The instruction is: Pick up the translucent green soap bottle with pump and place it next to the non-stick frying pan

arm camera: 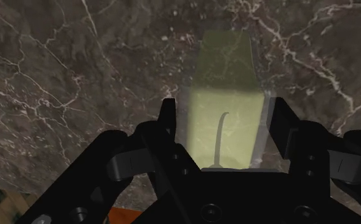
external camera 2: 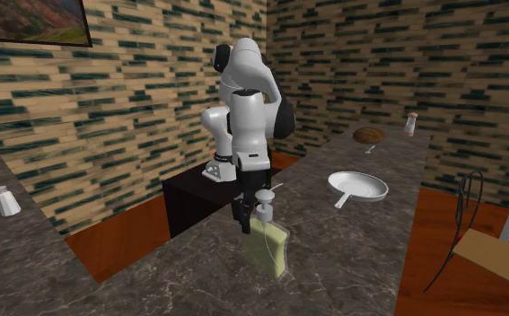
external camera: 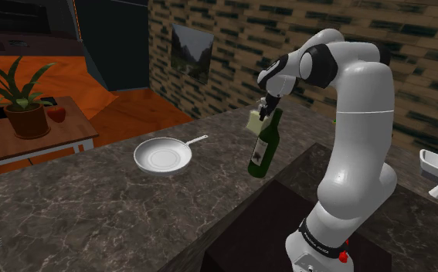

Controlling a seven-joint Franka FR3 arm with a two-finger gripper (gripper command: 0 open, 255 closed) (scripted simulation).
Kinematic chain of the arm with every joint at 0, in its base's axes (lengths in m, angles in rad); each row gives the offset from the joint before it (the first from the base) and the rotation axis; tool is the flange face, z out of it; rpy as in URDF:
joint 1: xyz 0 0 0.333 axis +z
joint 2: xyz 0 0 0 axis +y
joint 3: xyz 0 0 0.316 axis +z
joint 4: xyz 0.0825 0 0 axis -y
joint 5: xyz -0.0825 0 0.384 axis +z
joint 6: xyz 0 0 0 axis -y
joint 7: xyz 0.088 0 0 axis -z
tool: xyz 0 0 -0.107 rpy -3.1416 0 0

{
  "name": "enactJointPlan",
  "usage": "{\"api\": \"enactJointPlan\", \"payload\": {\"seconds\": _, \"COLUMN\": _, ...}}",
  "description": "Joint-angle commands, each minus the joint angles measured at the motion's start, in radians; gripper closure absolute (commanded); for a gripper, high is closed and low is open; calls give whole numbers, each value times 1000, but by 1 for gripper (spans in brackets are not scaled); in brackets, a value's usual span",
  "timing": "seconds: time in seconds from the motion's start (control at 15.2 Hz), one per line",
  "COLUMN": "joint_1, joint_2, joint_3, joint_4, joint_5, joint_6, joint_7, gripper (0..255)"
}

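Pale, translucent yellow-green soap bottle [external camera 2: 268, 251], white pump [external camera 2: 264, 198] on top, upright in the middle of the dark veined counter [external camera 2: 360, 260]. Base on the stone or barely off it; impossible to tell which. Clasped near the top by the black gripper [arm camera: 222, 109], with fingers [arm camera: 168, 118] spread wide, one pressed to each side of the bottle, and nothing else between them. Visible through the body from the wrist, a thin curved dip tube [arm camera: 220, 137].

At 12 o'clock over the bottle in the second exterior view, the white arm [external camera 2: 248, 117], mounted on its dark box stand [external camera 2: 189, 190].

In the shoulder view, a dark green bottle [external camera: 262, 151] with a pale label, at 5 o'clock from the soap bottle and overlapping it, tilted toward 1 o'clock.

Frying pan [external camera: 163, 157], drawn white, flat on the same counter and well apart from the soap bottle: at 8 o'clock from it in the shoulder view, at 2 o'clock in the second exterior view. Handle [external camera: 196, 141] pointing to 2 o'clock in the shoulder view.

Beyond the pan in the second exterior view, a brown bowl [external camera 2: 368, 135] at 12 o'clock and a white shaker [external camera 2: 410, 124] at 1 o'clock. Brick-patterned walls [external camera 2: 136, 117] behind. Far out at 9 o'clock in the shoulder view, a potted plant [external camera: 20, 96] on a small table [external camera: 47, 143].
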Motion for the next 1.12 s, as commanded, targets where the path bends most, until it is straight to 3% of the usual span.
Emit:
{"api": "enactJointPlan", "payload": {"seconds": 0.0, "joint_1": 0, "joint_2": 0, "joint_3": 0, "joint_4": 0, "joint_5": 0, "joint_6": 0, "joint_7": 0, "gripper": 255}}
{"api": "enactJointPlan", "payload": {"seconds": 0.53, "joint_1": 0, "joint_2": 0, "joint_3": 0, "joint_4": 0, "joint_5": 0, "joint_6": 0, "joint_7": 0, "gripper": 255}}
{"api": "enactJointPlan", "payload": {"seconds": 1.06, "joint_1": 16, "joint_2": -54, "joint_3": -24, "joint_4": 35, "joint_5": -42, "joint_6": -83, "joint_7": 29, "gripper": 255}}
